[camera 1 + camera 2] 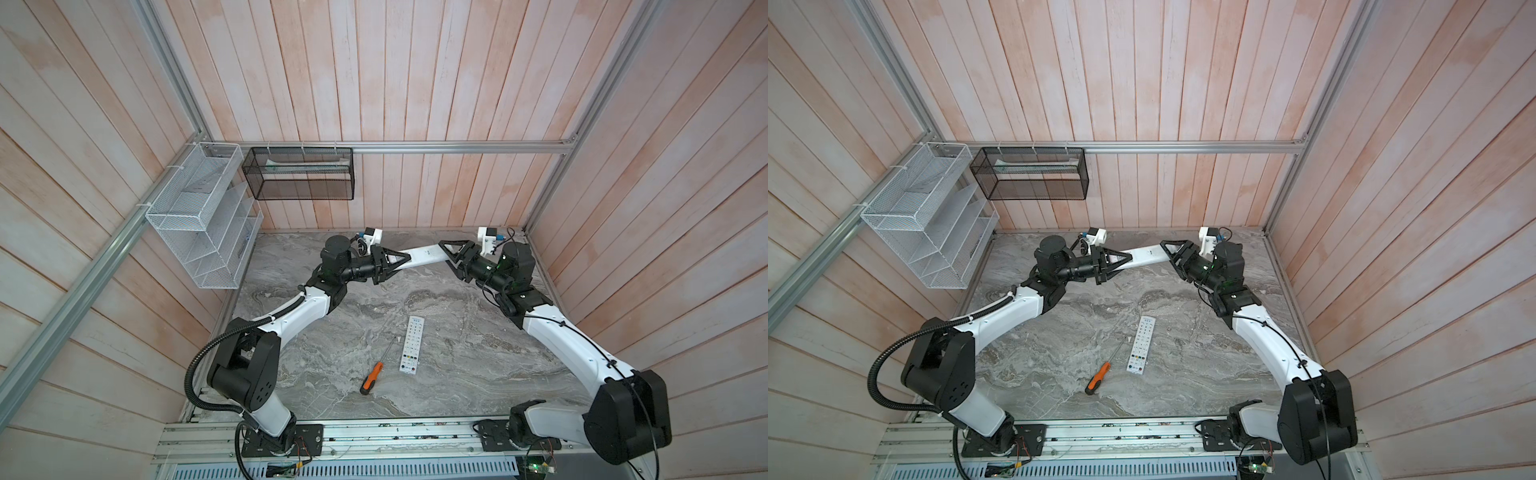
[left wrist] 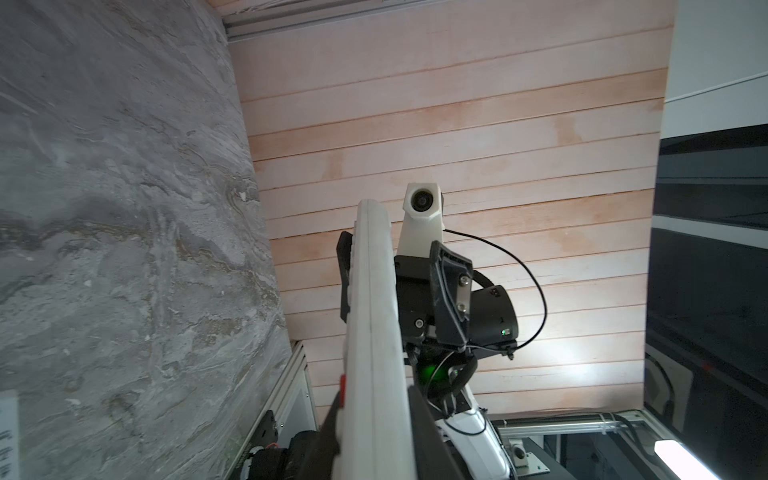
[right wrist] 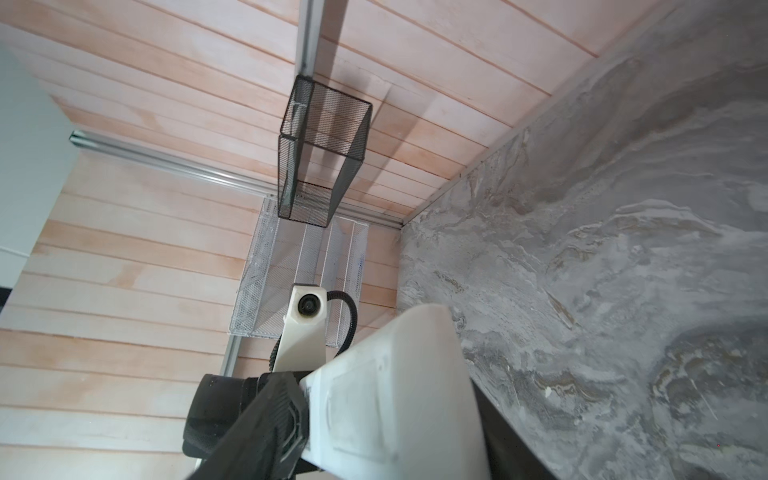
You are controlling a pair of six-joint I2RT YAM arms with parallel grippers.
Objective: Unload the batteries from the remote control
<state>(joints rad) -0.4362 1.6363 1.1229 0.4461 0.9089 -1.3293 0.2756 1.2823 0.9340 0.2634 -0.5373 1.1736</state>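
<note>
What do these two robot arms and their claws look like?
The left arm and right arm have white shells and black joints. The left gripper and right gripper are black and triangular. A ribbed black hose runs along the left arm.

Rear barred by held remote (image 1: 424,254); centre by second remote (image 1: 411,345), screwdriver (image 1: 372,377); marble (image 1: 478,374) flanks free.

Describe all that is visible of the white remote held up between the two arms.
The long, slim white plastic remote control hangs nearly level above the grey marble-look table, plain back upward. The left gripper clamps one end in its jaws; the right gripper flanks the other, one jaw standing clear. No batteries show.
</note>
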